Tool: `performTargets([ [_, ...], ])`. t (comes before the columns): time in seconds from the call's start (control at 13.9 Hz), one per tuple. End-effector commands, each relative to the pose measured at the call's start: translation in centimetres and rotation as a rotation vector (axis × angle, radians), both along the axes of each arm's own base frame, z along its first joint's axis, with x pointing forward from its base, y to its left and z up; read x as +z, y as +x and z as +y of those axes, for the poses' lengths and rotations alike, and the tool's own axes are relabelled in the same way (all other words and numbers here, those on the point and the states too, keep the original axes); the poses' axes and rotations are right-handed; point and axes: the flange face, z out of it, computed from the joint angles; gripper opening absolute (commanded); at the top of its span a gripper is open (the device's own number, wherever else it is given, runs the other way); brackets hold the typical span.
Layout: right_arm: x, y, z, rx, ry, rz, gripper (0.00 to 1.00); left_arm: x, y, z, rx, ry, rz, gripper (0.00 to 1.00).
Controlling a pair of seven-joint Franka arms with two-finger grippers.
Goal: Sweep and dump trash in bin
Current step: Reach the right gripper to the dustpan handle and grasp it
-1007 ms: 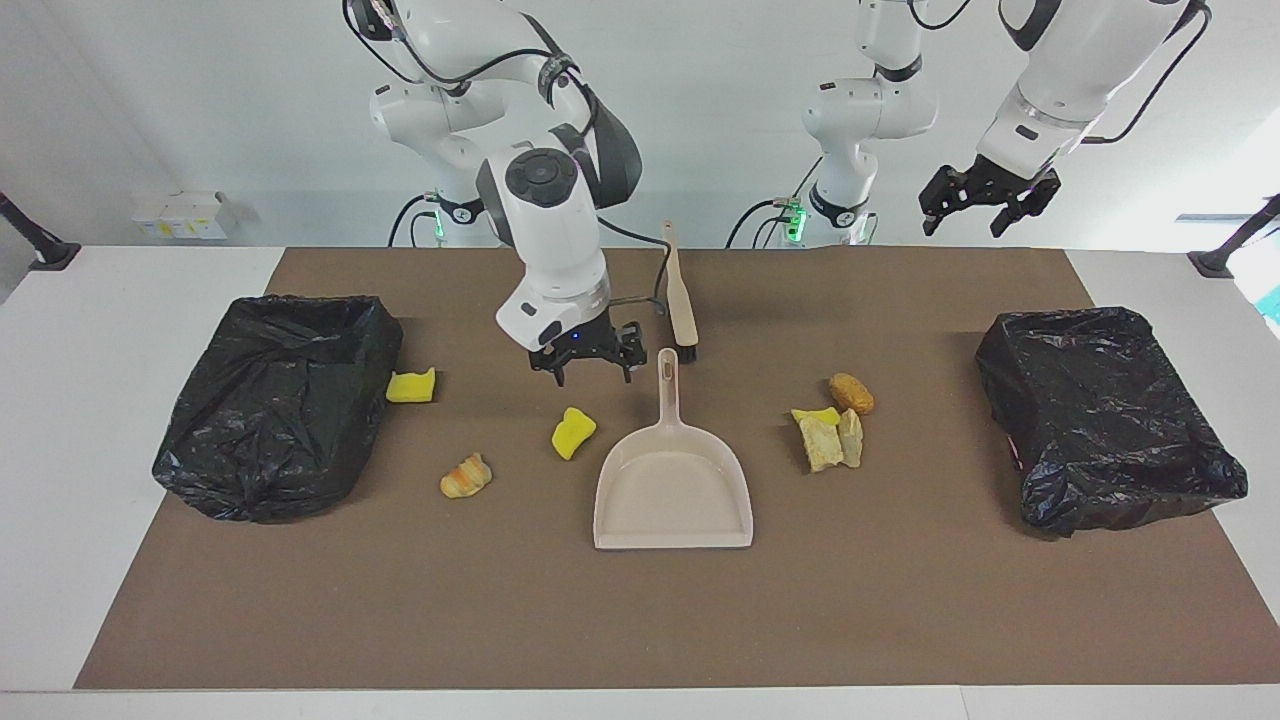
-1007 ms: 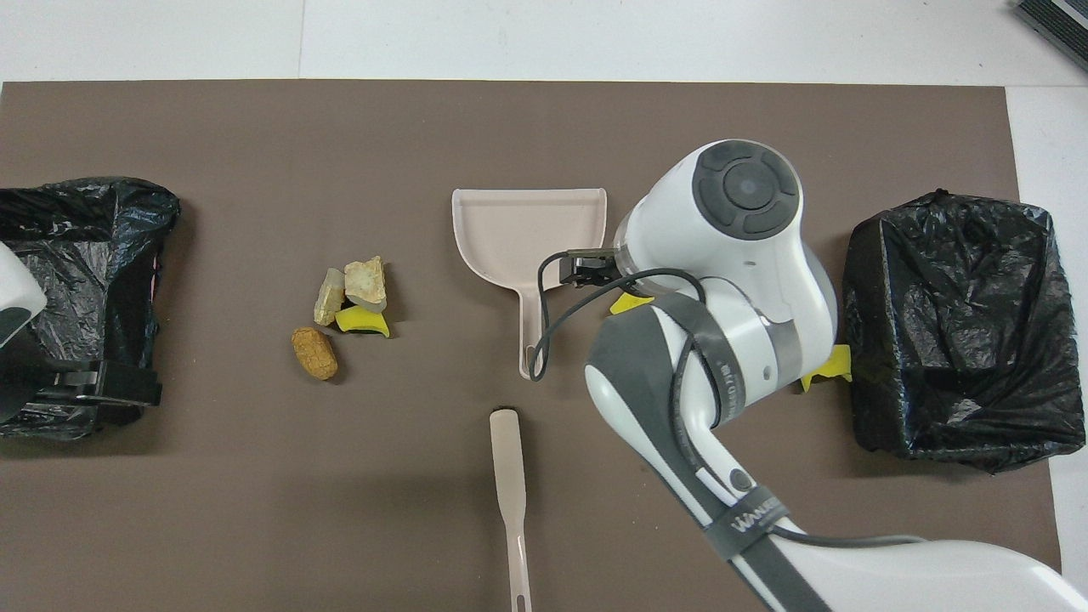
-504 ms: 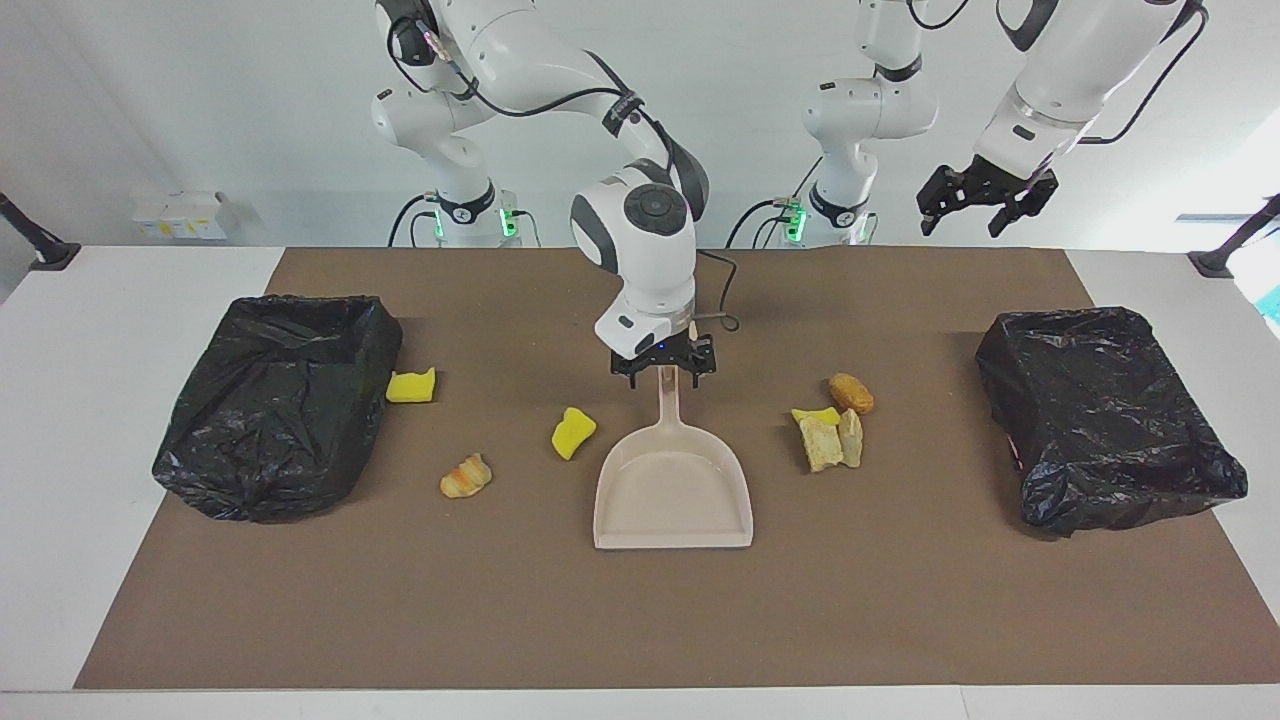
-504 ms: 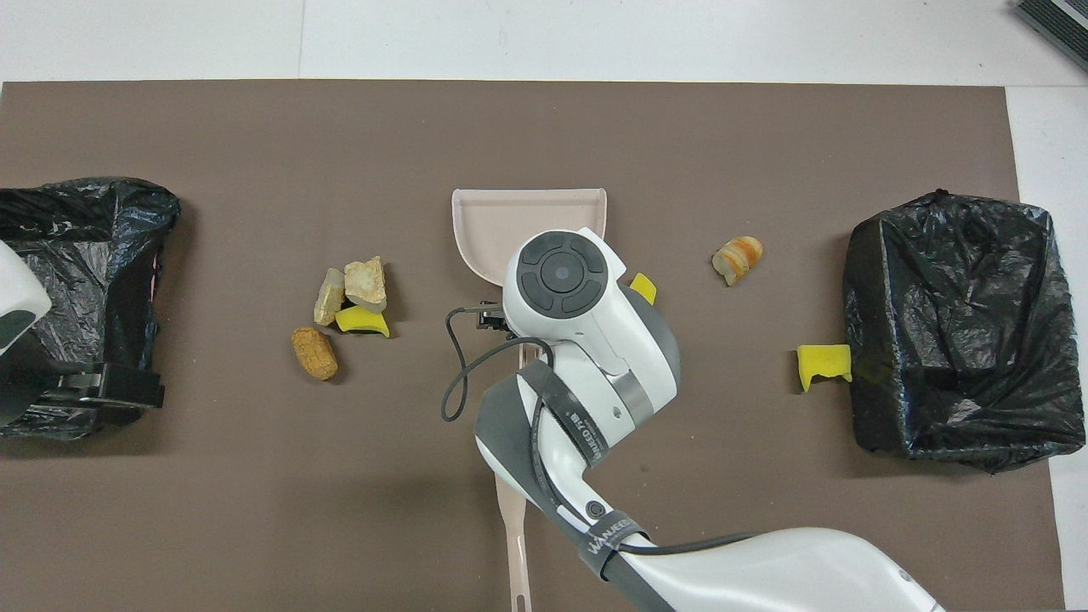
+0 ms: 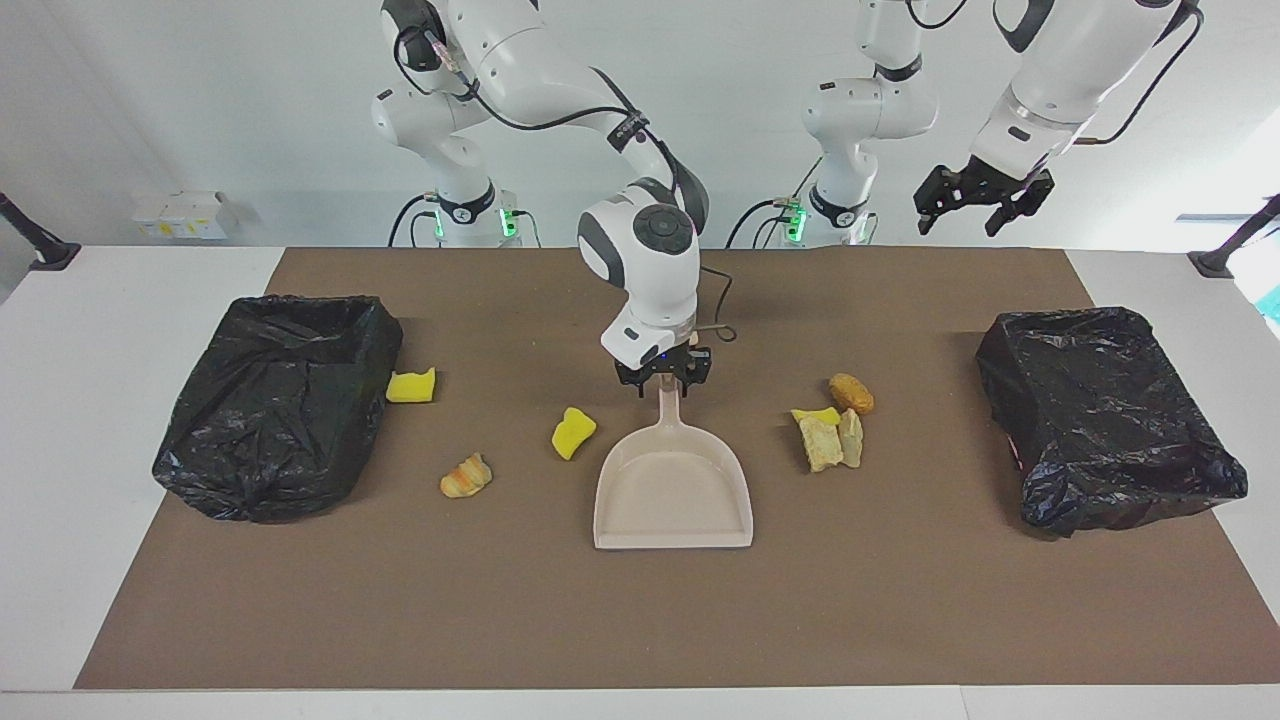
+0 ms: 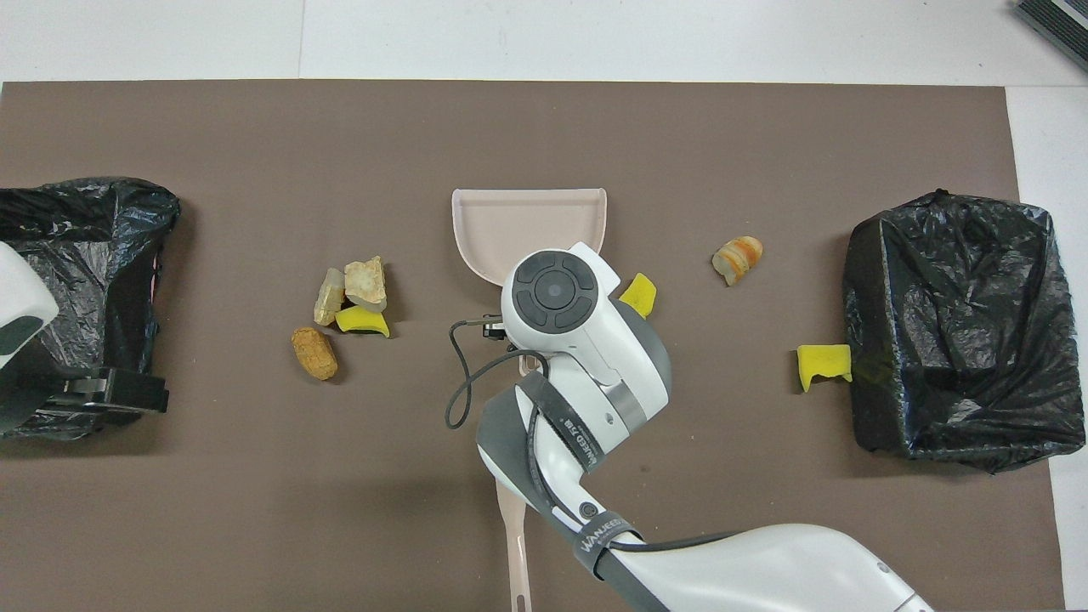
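Observation:
The beige dustpan lies mid-mat, its handle pointing toward the robots. My right gripper is down at that handle, astride it; in the overhead view the wrist hides it. Trash lies on both sides of the pan. Toward the right arm's end are a yellow chunk, an orange bread piece and a yellow chunk beside a bin. Toward the left arm's end are a tan-and-yellow cluster and a brown piece. My left gripper waits open, high above the other bin.
The beige brush lies nearer the robots than the dustpan, largely covered by the right arm. Both black-bagged bins stand at the ends of the brown mat. A cable loops from the right wrist over the mat.
The right arm swung from beside the yellow chunk to the dustpan's handle and settled down on it. The left arm barely moved.

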Motion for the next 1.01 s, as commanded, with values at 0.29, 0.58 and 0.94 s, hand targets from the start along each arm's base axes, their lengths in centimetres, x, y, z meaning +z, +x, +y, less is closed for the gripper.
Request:
performTargets([
  [0.29,0.7,-0.7,-0.1,0.02,-0.032,-0.02,0.37,-2.5,-1.7,-2.6,-0.037,-0.014,-0.003,1.0],
  [0.58,2.9,-0.3,-1.1,0.026,-0.023,-0.027,0.0,-4.6,-4.2,-8.2,0.001,-0.03,-0.013,1.0],
  [0.94,8.7,0.9,-7.4,0.319,-0.045,0.007,0.0,-7.3,-7.7,-13.5,-0.021,-0.04,-0.018,1.0],
])
